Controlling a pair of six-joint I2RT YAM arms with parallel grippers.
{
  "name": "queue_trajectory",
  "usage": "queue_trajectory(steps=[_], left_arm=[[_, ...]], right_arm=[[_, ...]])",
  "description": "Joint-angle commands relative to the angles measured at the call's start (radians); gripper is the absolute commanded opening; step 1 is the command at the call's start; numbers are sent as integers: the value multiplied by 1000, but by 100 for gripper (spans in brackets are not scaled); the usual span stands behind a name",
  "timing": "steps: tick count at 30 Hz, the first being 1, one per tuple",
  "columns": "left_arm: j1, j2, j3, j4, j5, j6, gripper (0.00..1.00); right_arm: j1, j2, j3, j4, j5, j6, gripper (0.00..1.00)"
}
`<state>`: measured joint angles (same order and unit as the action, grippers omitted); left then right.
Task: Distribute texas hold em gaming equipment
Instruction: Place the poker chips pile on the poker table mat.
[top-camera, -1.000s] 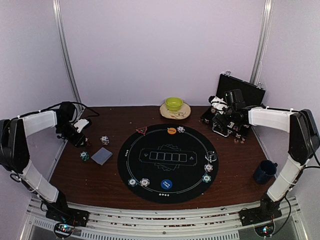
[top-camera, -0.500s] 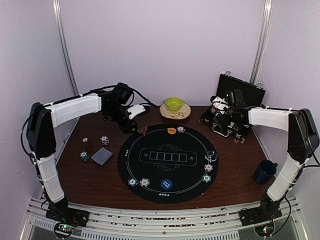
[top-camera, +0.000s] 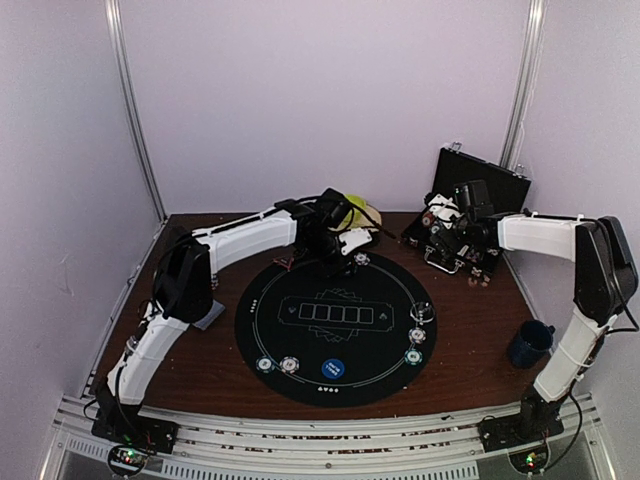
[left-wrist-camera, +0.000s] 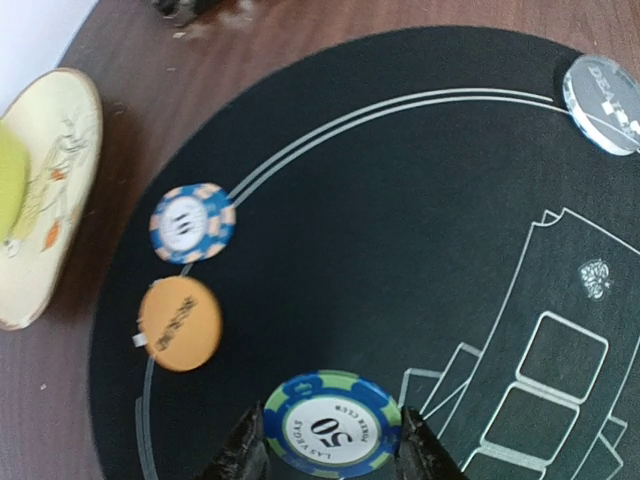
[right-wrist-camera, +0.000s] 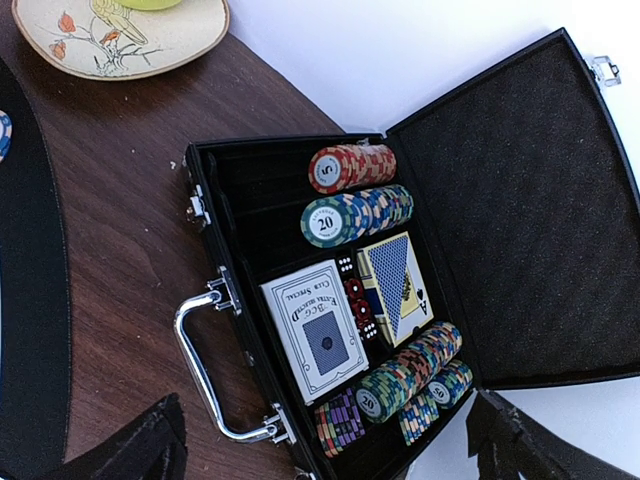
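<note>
My left gripper (top-camera: 349, 246) is over the far edge of the black round mat (top-camera: 335, 325), shut on a blue-and-green "50" chip (left-wrist-camera: 332, 432) held just above the felt. Beside it on the mat lie an orange disc (left-wrist-camera: 180, 323), a blue-and-white chip (left-wrist-camera: 192, 222) and a clear dealer disc (left-wrist-camera: 605, 88). More chips (top-camera: 289, 365) and a blue disc (top-camera: 333, 369) lie at the mat's near rim, others at its right rim (top-camera: 418, 335). My right gripper (top-camera: 445, 228) is open and empty over the open black case (right-wrist-camera: 330, 330) of chip rows and card boxes.
A green bowl on its plate (top-camera: 362, 214) stands just behind my left gripper; the plate's rim shows in the left wrist view (left-wrist-camera: 45, 200). A red triangle marker (top-camera: 284, 262) and a card deck (top-camera: 208, 314) lie left of the mat. A dark blue mug (top-camera: 528, 343) stands at the right.
My left arm has swung from the table's left side across to the mat's far edge by the bowl. The right arm has barely moved.
</note>
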<state>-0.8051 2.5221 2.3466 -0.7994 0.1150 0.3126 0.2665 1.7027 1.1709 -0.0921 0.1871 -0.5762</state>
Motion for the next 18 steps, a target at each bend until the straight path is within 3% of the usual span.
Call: queue_trajectory(steps=[1,5,18], left_arm=[[-48,28,14,88,-1,-23,19],[-68,43,-25,153,26,-36,19],[-91,127,-44,136,15,-41,20]], right_arm=[[-10,4,-12,17,9,7,100],[-11,11,-11,17,6,9,100],[-10,-8,-7,18,-9,26,100]])
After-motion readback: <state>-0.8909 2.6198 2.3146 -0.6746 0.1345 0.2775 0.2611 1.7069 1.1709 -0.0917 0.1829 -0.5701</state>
